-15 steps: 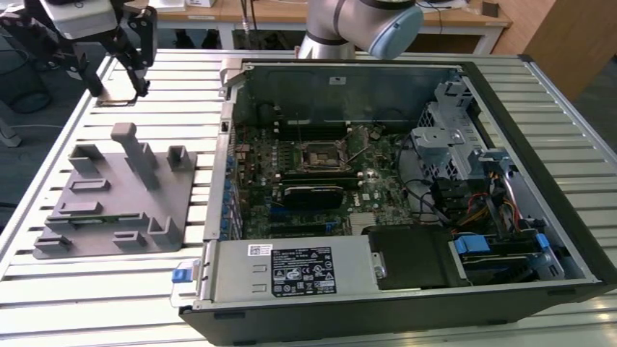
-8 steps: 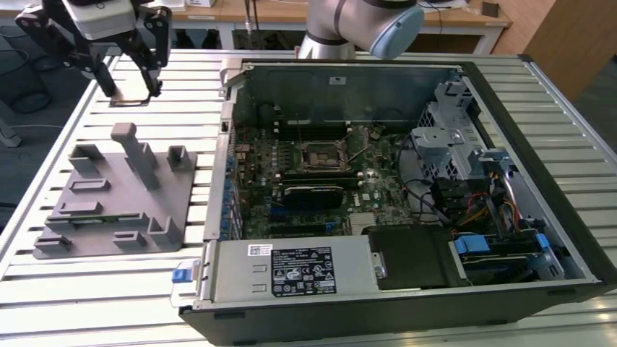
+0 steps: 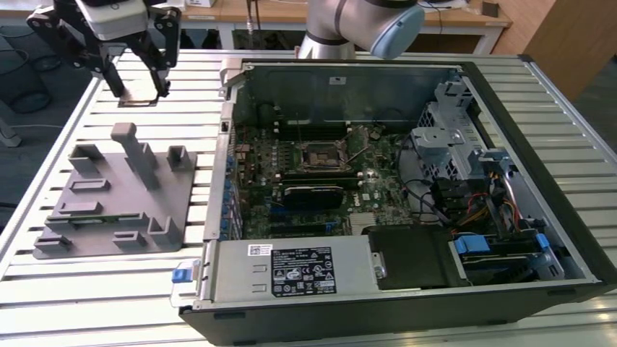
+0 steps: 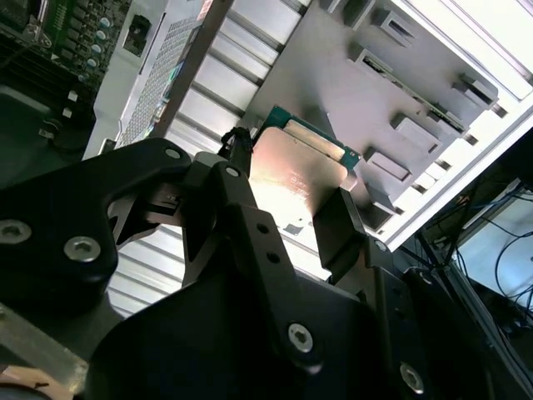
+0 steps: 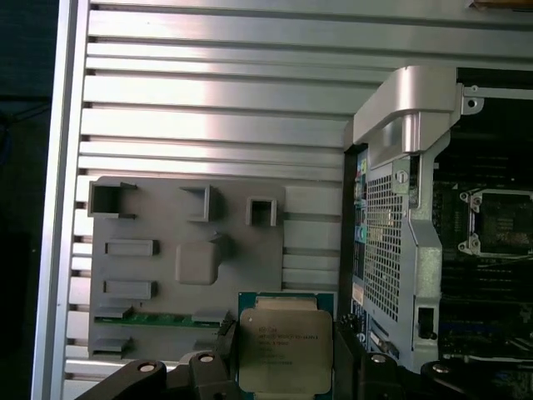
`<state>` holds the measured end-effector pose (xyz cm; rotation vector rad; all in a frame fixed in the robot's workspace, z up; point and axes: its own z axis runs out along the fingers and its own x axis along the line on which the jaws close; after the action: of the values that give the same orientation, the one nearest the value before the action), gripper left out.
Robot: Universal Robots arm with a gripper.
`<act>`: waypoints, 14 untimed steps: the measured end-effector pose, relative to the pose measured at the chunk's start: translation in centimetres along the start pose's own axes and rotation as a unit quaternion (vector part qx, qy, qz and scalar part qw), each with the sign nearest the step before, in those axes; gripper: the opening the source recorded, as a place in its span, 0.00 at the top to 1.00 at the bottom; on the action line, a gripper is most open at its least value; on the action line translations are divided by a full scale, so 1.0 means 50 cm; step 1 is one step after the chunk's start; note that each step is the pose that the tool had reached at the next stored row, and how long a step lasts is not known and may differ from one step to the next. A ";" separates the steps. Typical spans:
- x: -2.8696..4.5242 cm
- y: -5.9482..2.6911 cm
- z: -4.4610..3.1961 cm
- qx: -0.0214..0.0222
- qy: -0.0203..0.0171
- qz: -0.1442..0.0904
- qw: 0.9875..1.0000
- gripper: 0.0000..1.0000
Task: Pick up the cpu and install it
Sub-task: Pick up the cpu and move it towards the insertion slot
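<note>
slatted silver metal table (image 3: 97, 289), open black desktop computer case (image 3: 386, 83) on the exterior view's right, grey plastic holder tray (image 3: 115, 195) on its left. black two-finger gripper (image 3: 138, 90) hangs at the far left of the table, beyond the tray. it is closed partway onto the small flat square cpu with silvery metal top (image 5: 286, 350), a finger on each of two opposite edges. chip looks held above the slats, flat, metal top toward the wrist. key relation: dark square motherboard socket (image 3: 318, 155) sits inside the case, to the exterior view's right of the gripper and nearer, well apart. chip underside hidden; one edge cut off in the first wrist view; socket latch state unclear.
</note>
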<state>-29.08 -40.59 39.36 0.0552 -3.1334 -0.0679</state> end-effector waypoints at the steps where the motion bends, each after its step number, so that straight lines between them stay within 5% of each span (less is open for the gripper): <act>1: -0.003 0.000 0.000 0.000 0.000 0.000 1.000 0.46; 7: -0.023 -0.001 0.001 0.000 0.000 0.000 1.000 0.46; 14: -0.079 -0.003 0.002 0.000 0.000 0.000 1.000 0.46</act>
<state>-25.14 -40.60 39.24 0.0553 -3.1335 -0.0680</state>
